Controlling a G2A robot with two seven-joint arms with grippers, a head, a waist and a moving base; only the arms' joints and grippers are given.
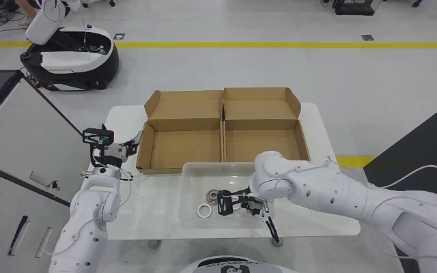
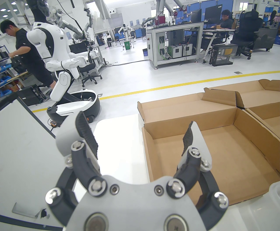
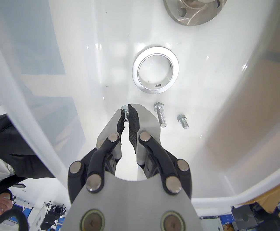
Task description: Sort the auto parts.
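Observation:
Inside the clear plastic bin (image 1: 198, 170), my right gripper (image 3: 125, 113) is shut on a small silver bolt (image 3: 125, 112) held between its fingertips. Just beyond it lie a silver ring collar (image 3: 155, 69), a longer hex bolt (image 3: 160, 117), a short cap screw (image 3: 183, 121) and a round steel flange (image 3: 193, 11). From above, the right gripper (image 1: 229, 205) sits beside the ring (image 1: 203, 211) and the flange (image 1: 214, 196). My left gripper (image 2: 137, 136) is open and empty, held over the table's left side next to the left cardboard box (image 2: 240, 166).
Two open cardboard boxes (image 1: 179, 147) (image 1: 265, 142) stand side by side behind the bin on the white table (image 1: 321, 116). A parked white robot base (image 1: 68, 54) stands on the floor beyond the table's left corner.

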